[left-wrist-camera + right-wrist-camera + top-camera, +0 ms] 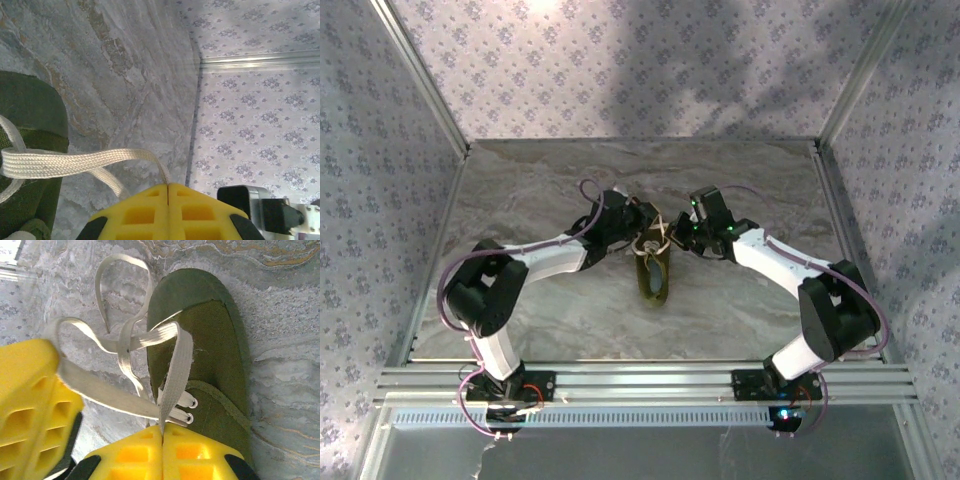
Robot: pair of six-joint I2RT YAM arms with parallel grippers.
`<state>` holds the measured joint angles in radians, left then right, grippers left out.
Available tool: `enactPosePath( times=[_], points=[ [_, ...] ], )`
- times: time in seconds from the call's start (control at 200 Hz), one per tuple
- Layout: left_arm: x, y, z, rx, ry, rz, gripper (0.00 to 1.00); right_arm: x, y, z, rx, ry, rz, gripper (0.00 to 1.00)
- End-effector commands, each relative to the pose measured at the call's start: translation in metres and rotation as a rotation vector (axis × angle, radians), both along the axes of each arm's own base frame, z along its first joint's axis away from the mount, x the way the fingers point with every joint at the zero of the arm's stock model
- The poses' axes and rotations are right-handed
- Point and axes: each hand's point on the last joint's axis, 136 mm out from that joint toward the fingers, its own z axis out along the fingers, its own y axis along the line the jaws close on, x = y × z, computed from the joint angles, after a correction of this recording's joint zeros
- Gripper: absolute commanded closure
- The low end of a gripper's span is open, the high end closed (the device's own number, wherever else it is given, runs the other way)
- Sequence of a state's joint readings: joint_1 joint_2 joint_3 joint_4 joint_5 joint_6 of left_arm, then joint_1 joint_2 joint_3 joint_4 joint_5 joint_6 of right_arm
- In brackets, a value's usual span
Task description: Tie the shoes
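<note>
In the middle of the marble table (540, 190), between the two arms, lies the olive-green shoe (656, 275), and its dark opening seems to face the near edge. Both arms bend inward and meet over the far end of the shoe, where the white laces (172, 365) are.

The left gripper (168, 192) has its yellow fingers pressed fully together, and one flat strand of the laces is pinched in the seam between them; the strand runs from there back to the shoe with a little slack. The right gripper (162, 437) is also fully closed, and it clamps another strand just beside the eyelets.

In the right wrist view the strands cross each other to the left of the shoe, and a loose loop lies on the table beside the shoe. I think each claw takes one strand so that the two can be drawn to opposite sides and the crossing can tighten. No finished bow is visible, so the knot is probably at an early step.
</note>
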<state>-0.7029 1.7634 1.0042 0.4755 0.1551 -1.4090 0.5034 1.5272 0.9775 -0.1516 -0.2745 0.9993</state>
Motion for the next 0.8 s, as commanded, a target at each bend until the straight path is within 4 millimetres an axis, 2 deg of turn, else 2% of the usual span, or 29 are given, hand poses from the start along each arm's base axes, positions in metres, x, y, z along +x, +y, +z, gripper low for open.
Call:
enactPosePath(
  times=[0.0, 0.28, 0.525, 0.675, 0.799],
  points=[
    [-0.001, -0.01, -0.002, -0.045, 0.014, 0.009, 1.0, 0.002, -0.006, 0.01, 0.034, -0.014, -0.037, 0.93],
    [-0.02, -0.018, -0.022, -0.034, 0.069, -0.013, 1.0, 0.005, -0.013, 0.011, 0.043, -0.017, -0.059, 0.93],
    [-0.037, -0.02, -0.03, -0.024, 0.09, -0.039, 1.0, 0.011, -0.018, 0.007, 0.023, -0.01, -0.068, 0.91],
    [-0.041, -0.018, -0.035, -0.014, 0.1, -0.038, 1.0, 0.015, -0.023, -0.002, -0.016, -0.006, -0.04, 0.78],
    [-0.041, -0.016, -0.04, -0.011, 0.112, -0.035, 1.0, 0.015, -0.044, -0.002, -0.091, -0.069, -0.037, 0.54]
  ],
)
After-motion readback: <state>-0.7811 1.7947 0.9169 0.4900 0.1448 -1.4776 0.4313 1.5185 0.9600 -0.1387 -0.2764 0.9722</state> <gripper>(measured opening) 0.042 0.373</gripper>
